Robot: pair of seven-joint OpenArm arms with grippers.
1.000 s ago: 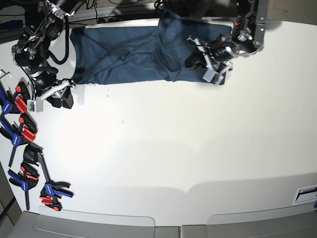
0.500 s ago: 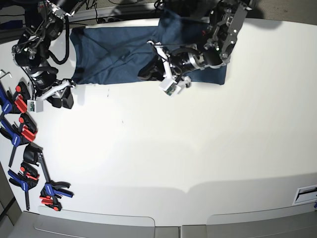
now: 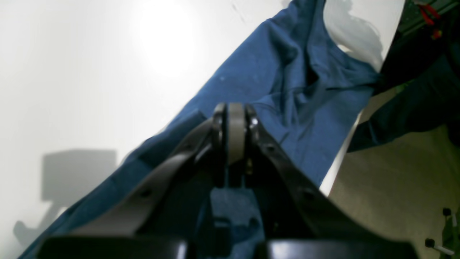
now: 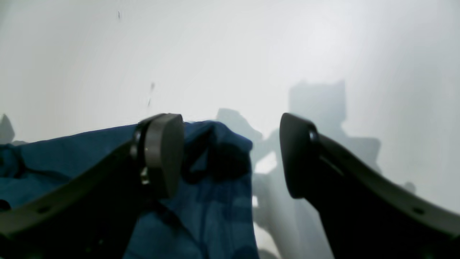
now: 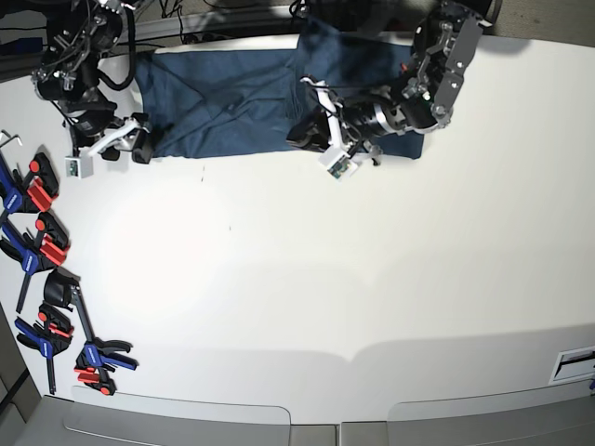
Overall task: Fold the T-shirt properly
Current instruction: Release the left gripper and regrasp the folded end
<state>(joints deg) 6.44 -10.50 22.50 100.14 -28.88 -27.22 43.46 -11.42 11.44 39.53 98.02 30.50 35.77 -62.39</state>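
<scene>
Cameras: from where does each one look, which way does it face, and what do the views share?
Base: overhead, facing down on the table; both arms, T-shirt at far edge.
Left wrist: behind the left gripper, jaws shut, looking along the shirt.
Right wrist: behind the right gripper, jaws open, at a shirt edge.
All three share the T-shirt.

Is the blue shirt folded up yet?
Not neatly: the T-shirt lies in a long wrinkled band along the table's far edge, part hanging over it.
</scene>
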